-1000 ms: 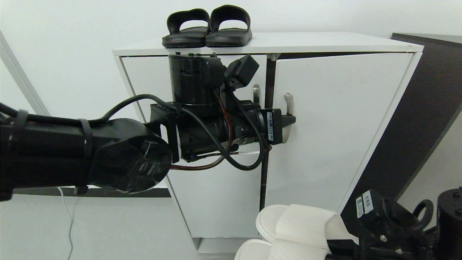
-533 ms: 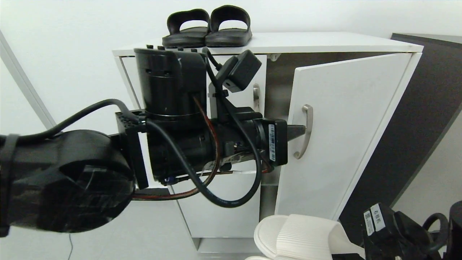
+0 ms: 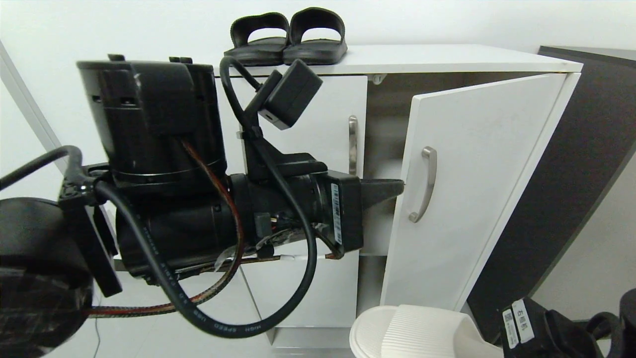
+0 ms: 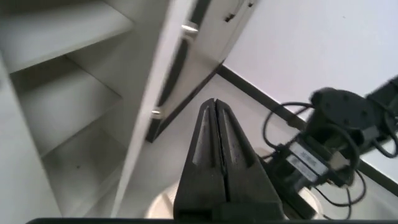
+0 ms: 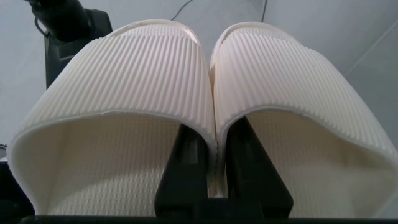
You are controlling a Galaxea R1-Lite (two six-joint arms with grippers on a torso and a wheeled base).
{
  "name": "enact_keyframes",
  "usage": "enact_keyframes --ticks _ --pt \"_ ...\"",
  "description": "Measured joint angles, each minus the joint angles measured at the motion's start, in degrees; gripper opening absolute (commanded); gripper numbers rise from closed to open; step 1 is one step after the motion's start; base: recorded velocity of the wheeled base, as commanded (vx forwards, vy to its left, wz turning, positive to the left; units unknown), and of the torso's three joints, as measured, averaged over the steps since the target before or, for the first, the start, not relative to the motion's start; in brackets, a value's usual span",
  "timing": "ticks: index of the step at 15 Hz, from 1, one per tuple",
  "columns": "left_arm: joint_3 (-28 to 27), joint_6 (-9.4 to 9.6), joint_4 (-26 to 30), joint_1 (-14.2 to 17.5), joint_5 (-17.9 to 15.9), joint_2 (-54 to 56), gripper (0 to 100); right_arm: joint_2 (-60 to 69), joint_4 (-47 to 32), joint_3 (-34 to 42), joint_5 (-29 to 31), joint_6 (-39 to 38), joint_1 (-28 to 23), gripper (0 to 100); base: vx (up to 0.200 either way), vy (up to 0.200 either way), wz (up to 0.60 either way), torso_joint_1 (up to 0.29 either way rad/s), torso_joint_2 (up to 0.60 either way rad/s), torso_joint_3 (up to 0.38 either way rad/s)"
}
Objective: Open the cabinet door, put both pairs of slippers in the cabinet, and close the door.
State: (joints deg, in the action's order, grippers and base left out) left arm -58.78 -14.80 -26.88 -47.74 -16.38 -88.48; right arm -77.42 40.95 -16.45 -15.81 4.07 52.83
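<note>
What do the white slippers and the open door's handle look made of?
White slippers: soft foam or rubber, apparently; matte, with fine ribs across the straps. Door handle: likely brushed metal, judging by its dull silver sheen.

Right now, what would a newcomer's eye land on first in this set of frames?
The left arm looms across the head view, its shut left gripper pointing at the free edge of the right cabinet door, which stands ajar. A pair of black slippers sits on the cabinet top. The right gripper pinches the white slippers together, low in front of the cabinet.
</note>
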Motion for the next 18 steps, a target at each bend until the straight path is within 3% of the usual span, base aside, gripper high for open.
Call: enact_keyframes --ticks 4,8,12,16,18 --pt "-1.6 -1.51 -7.6 4.0 -0.1 -5.2 0 0.4 0.0 0.1 0.1 0.0 0.8 0 0.0 0.0 0.0 0.0 0.0 0.0" --pt "-7.1 -2.6 -8.1 4.7 -0.1 -10.8 0 0.6 -0.1 0.3 0.1 0.0 0.9 0 0.0 0.0 0.0 0.0 0.0 0.0" --pt "-12.1 -6.02 -8.2 4.9 -0.1 -15.4 0 0.5 -0.2 0.4 0.1 0.0 1.6 0 0.0 0.0 0.0 0.0 0.0 0.0" --pt "-17.0 -6.35 -8.2 5.5 0.0 -19.9 0 0.0 -0.2 0.5 0.1 0.0 2.0 0 0.0 0.0 0.0 0.0 0.0 0.0" --pt "-18.5 -6.77 -8.5 5.7 0.4 -21.5 0 -0.2 -0.2 0.9 0.1 0.0 2.6 0 -0.2 0.0 0.0 0.0 0.0 0.002"
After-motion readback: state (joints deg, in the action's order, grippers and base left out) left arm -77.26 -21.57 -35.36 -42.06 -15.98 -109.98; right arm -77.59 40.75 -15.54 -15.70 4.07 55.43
